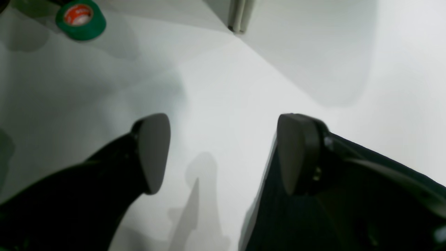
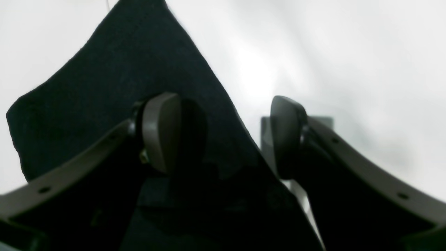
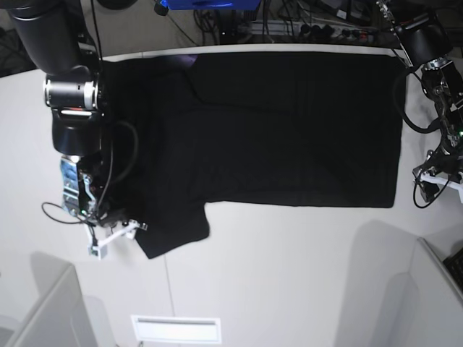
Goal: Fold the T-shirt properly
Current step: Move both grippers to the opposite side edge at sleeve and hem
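Note:
The black T-shirt (image 3: 275,130) lies spread flat on the white table (image 3: 289,275), plain side up, with one short sleeve (image 3: 173,228) pointing toward the front left. My right gripper (image 2: 224,134) hovers open over that sleeve's edge. Its left finger (image 2: 162,132) is above the black cloth (image 2: 104,87) and its right finger (image 2: 285,136) is above bare table. In the base view the right gripper (image 3: 114,235) sits just left of the sleeve. My left gripper (image 1: 224,153) is open at the shirt's right edge, with black cloth (image 1: 278,216) under its right finger (image 1: 296,153). Nothing is clamped in either.
A green roll of tape (image 1: 81,19) lies on the table beyond the left gripper. A white slotted panel (image 3: 176,329) sits at the table's front edge. Cables and equipment (image 3: 304,22) crowd the space behind the table. Grey partitions stand at both front corners.

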Tool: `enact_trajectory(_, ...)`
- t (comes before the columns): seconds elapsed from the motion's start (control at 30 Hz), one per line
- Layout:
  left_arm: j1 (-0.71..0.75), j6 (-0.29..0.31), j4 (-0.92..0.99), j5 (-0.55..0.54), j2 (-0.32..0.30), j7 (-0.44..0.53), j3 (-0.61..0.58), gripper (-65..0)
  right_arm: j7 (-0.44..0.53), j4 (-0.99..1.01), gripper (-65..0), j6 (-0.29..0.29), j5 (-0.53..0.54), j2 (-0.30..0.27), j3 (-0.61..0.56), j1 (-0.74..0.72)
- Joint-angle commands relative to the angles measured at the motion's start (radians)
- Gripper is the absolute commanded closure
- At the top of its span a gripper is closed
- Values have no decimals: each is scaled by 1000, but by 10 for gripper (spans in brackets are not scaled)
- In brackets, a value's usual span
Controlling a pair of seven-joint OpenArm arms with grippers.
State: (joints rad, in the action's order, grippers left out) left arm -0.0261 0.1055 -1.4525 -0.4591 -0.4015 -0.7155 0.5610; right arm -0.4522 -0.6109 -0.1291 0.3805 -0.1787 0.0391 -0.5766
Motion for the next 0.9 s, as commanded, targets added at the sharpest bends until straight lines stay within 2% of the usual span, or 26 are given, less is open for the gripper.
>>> enact_trajectory(0.0,-13,3,-11,0,-20,23,4,-462,-53,-1,-381,7,-8,-6,0,-3)
enact_trajectory(0.07,-15,3,8,-5,-20,23,4,-462,-55,-4,-375,7,-8,5,-2,7)
enact_trajectory(0.2,-18,3,59,-7,-21,23,6,-462,-55,-4,-278,7,-10,6,-2,16)
enact_trajectory(0.37,-39,3,108,-7,-21,24,4,-462,-55,-4,-192,7,-10,6,-2,19)
enact_trajectory(0.43,-57,3,114,-7,-21,24,4,-467,-56,-4,-120,7,-10,6,-2,19)
enact_trajectory(0.5,-71,3,132,0,-20,24,4,-472,-56,-4,-15,7,-10,6,-2,19)
enact_trajectory(0.53,-79,3,151,0,-20,26,4,-474,-56,-4,0,7,-10,8,-2,19)
enact_trajectory(0.73,-200,4,292,0,-27,29,-135,-476,-67,-4,0,7,-8,8,0,16)
enact_trajectory(0.87,-286,4,379,0,-26,29,-175,-476,-79,-4,0,7,-8,8,0,13)
